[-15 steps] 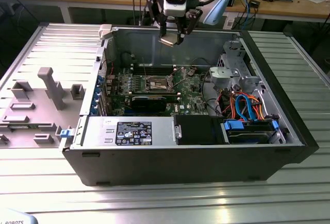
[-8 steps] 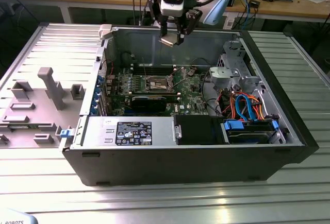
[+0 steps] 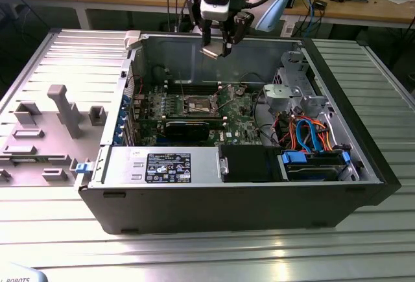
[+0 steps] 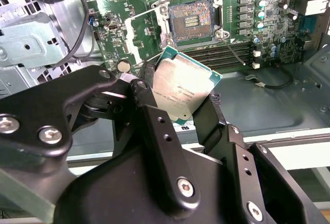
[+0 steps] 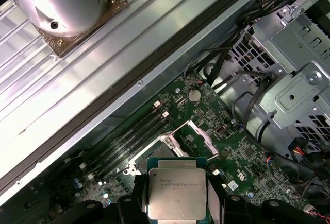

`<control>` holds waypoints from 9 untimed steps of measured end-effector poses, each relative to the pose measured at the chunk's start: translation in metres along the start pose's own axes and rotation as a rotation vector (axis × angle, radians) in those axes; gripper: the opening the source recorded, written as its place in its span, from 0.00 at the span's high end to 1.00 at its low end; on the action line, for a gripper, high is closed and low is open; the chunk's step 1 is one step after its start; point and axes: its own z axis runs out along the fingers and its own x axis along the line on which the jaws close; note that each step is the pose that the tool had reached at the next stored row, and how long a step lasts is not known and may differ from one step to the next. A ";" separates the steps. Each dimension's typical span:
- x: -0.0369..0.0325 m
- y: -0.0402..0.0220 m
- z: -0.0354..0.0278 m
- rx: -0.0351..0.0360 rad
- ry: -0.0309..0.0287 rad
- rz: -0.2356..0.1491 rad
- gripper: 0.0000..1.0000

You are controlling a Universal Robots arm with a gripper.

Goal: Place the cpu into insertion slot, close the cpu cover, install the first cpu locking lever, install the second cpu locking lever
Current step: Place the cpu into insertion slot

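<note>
Gripper [image 3: 217, 50] is seen in the upper middle of the exterior view, above the rear wall of the open case [image 3: 227, 198]. It is closed on the cpu [image 3: 209, 52], which is held well clear of the motherboard [image 3: 243, 110].

In both wrist views the cpu [image 4: 183, 90] [image 5: 177, 193] is clamped by its edges between the two black fingers [image 4: 147, 82] [image 5: 135, 195], silver top toward the cameras. It is tilted in the second wrist view and held square in the first.

The slot [image 3: 198, 105] is found near the middle of the frame in the exterior view, just behind a long black card [image 3: 188, 128]. In the second wrist view the slot [image 4: 192, 20] is seen uncovered, its dark contact field exposed and nothing seated in it. A thin lever [image 4: 233, 50] is noted slanting away from one corner of it.

In the first wrist view a silver frame, taken for the cover [image 5: 206, 140], is seen raised beyond the cpu.

Blue and orange cables [image 3: 305, 136] are bundled at the exterior view's right inside the case. The case is set on a slatted metal table [image 3: 194, 256]. A grey fixture [image 3: 58, 120] is noted at the exterior view's left.
</note>
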 end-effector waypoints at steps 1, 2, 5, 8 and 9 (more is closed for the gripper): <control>0.0000 0.0000 0.0000 0.0000 0.0000 0.000 0.45; 0.0000 0.0000 0.0000 0.0000 0.0000 0.000 0.45; 0.0000 0.0000 0.0000 0.0000 0.0000 0.000 0.45; 0.0000 0.0000 0.0000 0.0000 -0.0001 0.001 0.45; 0.0000 0.0000 0.0000 0.0000 -0.0003 0.002 0.45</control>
